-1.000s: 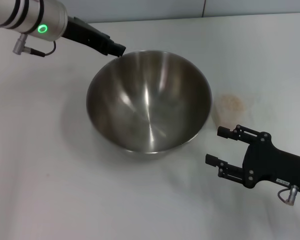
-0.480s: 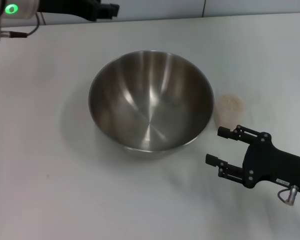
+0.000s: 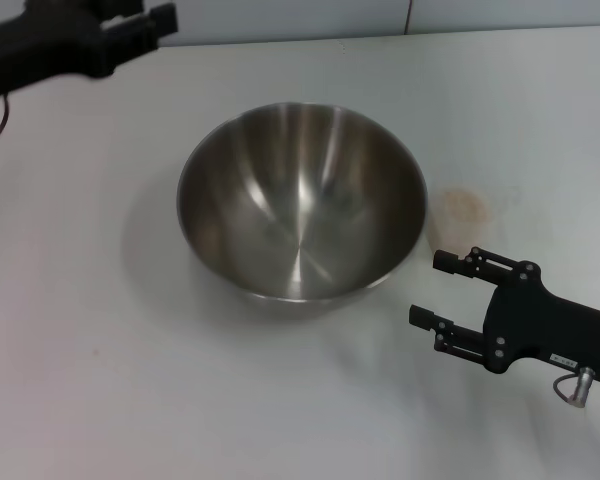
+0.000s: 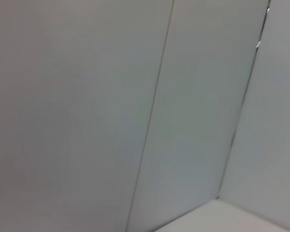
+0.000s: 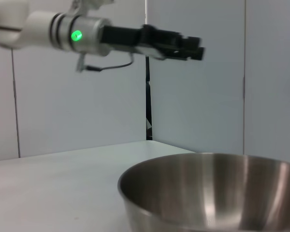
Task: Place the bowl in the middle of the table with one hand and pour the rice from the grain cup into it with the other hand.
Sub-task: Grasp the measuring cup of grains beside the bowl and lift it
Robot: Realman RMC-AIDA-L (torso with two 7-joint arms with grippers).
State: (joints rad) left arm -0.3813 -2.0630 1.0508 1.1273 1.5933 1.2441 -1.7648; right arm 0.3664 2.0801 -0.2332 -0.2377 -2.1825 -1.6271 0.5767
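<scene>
The steel bowl (image 3: 300, 200) stands upright and empty in the middle of the white table (image 3: 100, 350). It also fills the low foreground of the right wrist view (image 5: 212, 193). The clear grain cup (image 3: 466, 214), with pale rice (image 3: 467, 206) in it, stands just right of the bowl. My right gripper (image 3: 430, 289) is open and empty, low over the table, just nearer to me than the cup and pointing toward the bowl. My left gripper (image 3: 150, 22) is raised at the far left, apart from the bowl. It also shows high up in the right wrist view (image 5: 191, 48).
Grey wall panels (image 4: 135, 96) stand behind the table's far edge (image 3: 380, 35). The left wrist view shows only these panels and a corner of the table (image 4: 232, 217).
My left gripper has left the bowl's far rim and has risen and drawn back to the far left. The bowl settled level. The right arm has barely moved.
</scene>
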